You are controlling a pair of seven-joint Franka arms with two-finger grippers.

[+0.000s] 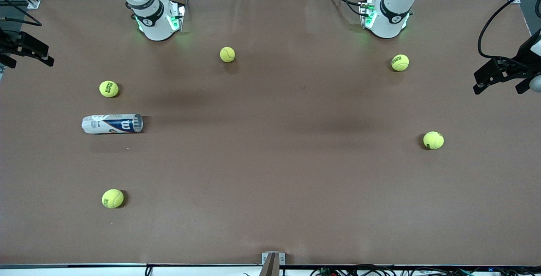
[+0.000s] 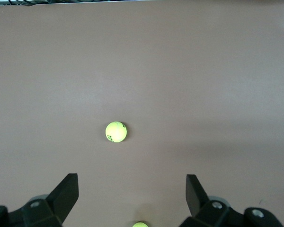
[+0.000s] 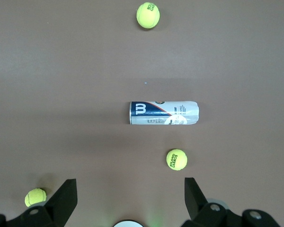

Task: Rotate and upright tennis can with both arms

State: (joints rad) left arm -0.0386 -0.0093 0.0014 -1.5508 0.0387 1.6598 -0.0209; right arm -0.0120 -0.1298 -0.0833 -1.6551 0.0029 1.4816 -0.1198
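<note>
Front view: the tennis can is seen lying on its side on the brown counter, toward the right arm's end, its metal-rimmed end pointing toward the middle of the counter. Five tennis balls are scattered around: one just farther from the camera than the can, one well nearer, one between the two arm bases, one near the left arm's base, one toward the left arm's end. Only the arm bases and lower links are shown here; a dark clamp-like shape at each side edge is possibly a pincer, not certain.

Left wrist view: the left pincer is held wide open, empty, high over bare counter with a ball below it.

Right wrist view: the right pincer is spread wide, nothing gripped, high over the counter. The can is seen lying flat below it, untouched, a ball near it.
</note>
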